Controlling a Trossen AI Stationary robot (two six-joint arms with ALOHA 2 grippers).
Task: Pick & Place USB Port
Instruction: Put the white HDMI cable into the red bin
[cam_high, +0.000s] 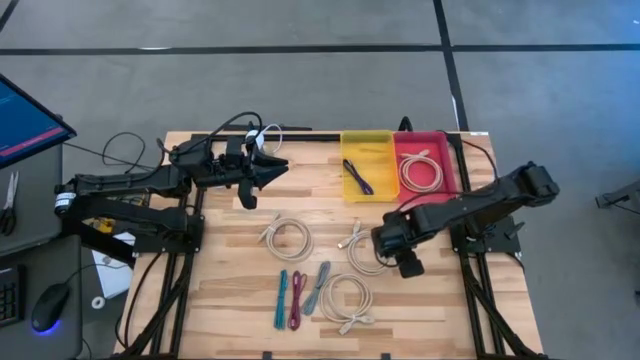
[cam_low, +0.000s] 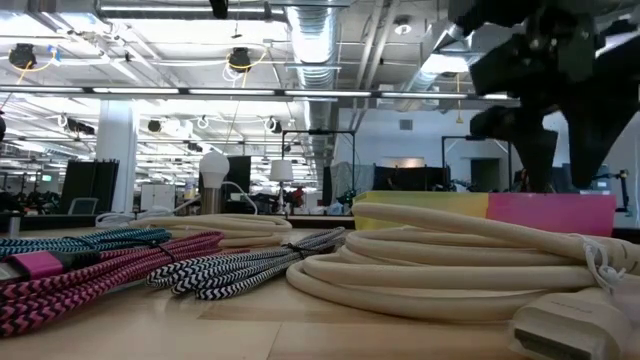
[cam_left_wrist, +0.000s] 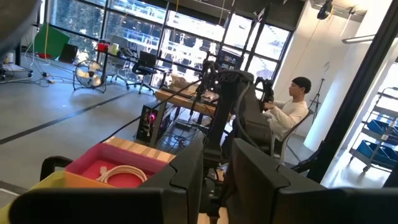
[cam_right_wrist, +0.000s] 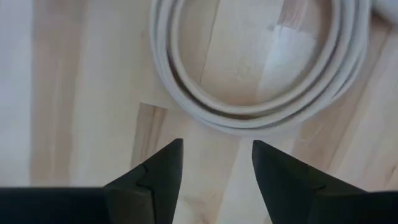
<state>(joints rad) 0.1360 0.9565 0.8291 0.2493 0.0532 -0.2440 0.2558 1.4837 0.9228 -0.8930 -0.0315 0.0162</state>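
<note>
My right gripper (cam_right_wrist: 217, 158) is open and points down, just above the table. It hovers by the rim of a white coiled USB cable (cam_right_wrist: 249, 118), the middle coil (cam_high: 362, 252), and touches nothing. It shows dark at the upper right of the low view (cam_low: 540, 110). Two more white coils (cam_high: 290, 238) (cam_high: 345, 300) lie flat on the wood. A yellow bin (cam_high: 385, 140) holds a dark purple cable (cam_high: 357, 176). A pink bin (cam_high: 440, 140) holds a white coil (cam_high: 420, 170). My left gripper (cam_high: 272, 166) waits raised near the far left, a narrow gap between its fingers (cam_left_wrist: 186, 177).
Three braided cables, teal (cam_high: 282, 298), magenta (cam_high: 296, 300) and grey-blue (cam_high: 320, 285), lie near the table's near edge. They and a thick white coil (cam_low: 450, 260) fill the low view's foreground. A person (cam_left_wrist: 292, 112) sits at a desk in the room beyond.
</note>
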